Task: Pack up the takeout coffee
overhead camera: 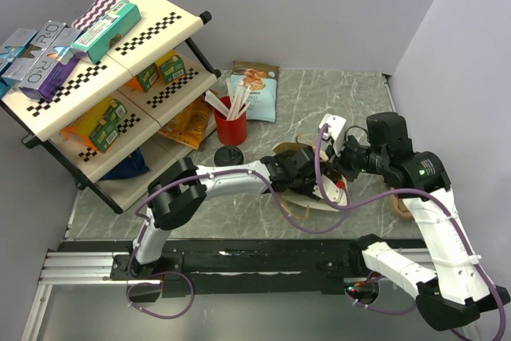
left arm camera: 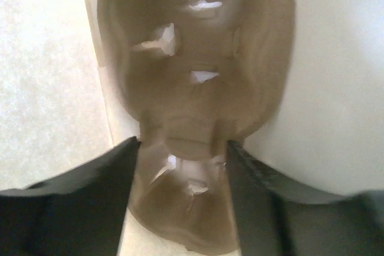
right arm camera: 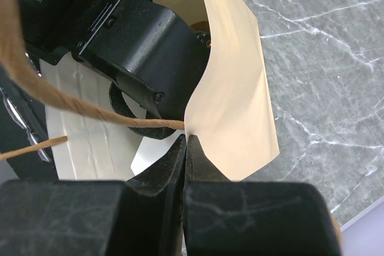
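Observation:
The dark-green takeout coffee cup does not show in any view. A round black lid [overhead camera: 230, 155] lies on the table in front of the red cup [overhead camera: 232, 124]. A white paper bag [overhead camera: 326, 195] with brown twine handles stands upright mid-table. My left gripper [overhead camera: 300, 168] reaches into its mouth. In the left wrist view its fingers [left arm camera: 120, 172] are open on either side of a brown moulded-pulp cup carrier [left arm camera: 192, 82] inside the bag. My right gripper [right arm camera: 187, 141] is shut on the bag's cream rim flap [right arm camera: 231, 88] and holds the mouth up.
A tilted shelf rack [overhead camera: 104, 77] with snack boxes and packets stands at the back left. A chip packet [overhead camera: 254, 89] lies behind the red cup, which holds white stirrers. Grey walls close the table at the back and right.

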`<state>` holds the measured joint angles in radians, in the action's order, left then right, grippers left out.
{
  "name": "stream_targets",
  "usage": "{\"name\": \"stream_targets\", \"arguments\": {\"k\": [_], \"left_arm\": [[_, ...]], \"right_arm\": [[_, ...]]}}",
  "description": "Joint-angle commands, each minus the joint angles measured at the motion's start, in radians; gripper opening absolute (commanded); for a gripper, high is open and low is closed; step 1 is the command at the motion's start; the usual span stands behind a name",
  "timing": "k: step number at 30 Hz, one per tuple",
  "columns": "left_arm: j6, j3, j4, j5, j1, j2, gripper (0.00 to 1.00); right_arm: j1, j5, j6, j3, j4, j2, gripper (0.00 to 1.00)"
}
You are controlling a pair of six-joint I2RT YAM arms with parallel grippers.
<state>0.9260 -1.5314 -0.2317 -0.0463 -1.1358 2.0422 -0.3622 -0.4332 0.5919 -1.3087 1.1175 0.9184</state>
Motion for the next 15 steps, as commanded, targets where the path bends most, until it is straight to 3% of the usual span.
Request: {"name": "stream_targets", "arguments": {"k": [1,5,15], "left_arm": [[-0.058,-0.012,-0.021,-0.040,0.018,0.006,0.70],[-0.069,-0.013,-0.041,-0.029,0.018,-0.002,0.79],[-0.185,-0.010,-0.047,0.091,0.039,-0.100,0.81]], "right_arm": [[-0.024,-0.128,-0.035,-0.035,-0.045,-0.024,0.00],[-0.024,-0.119,-0.032,-0.037,-0.047,-0.012,0.00],[-0.024,0.007,-0.017,0.037,-0.079,-0.038,0.00]]}}
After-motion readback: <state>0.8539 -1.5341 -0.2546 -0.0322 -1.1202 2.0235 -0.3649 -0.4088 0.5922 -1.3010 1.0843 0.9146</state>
